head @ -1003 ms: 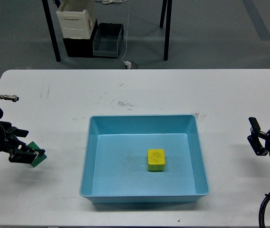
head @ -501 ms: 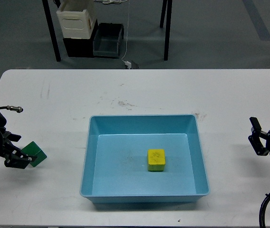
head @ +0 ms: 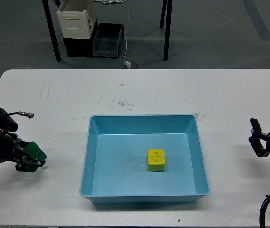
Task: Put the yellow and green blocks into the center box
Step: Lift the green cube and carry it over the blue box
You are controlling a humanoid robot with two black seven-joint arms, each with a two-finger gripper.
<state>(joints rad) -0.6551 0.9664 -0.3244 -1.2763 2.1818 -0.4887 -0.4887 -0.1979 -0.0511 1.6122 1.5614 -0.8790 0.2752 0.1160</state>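
Overhead, the white table (head: 139, 95) fills most of the head view, scuffed with grey marks near its middle. Centred on it sits the light blue box (head: 199, 156), open-topped, with sloping walls. Left arm enters low at the left edge; the left gripper (head: 26, 160) is pinching the green block (head: 34, 152), which sits between its fingers just above or on the tabletop, well apart from the box's left wall. Whether the block touches the table cannot be told. Right arm enters at the right edge; the right gripper (head: 268, 137) is spread, fingers apart and holding nothing, well clear of the box's right wall. Smallest item: the yellow block (head: 156, 159), resting flat on the box floor, slightly right of centre, not touching any wall.
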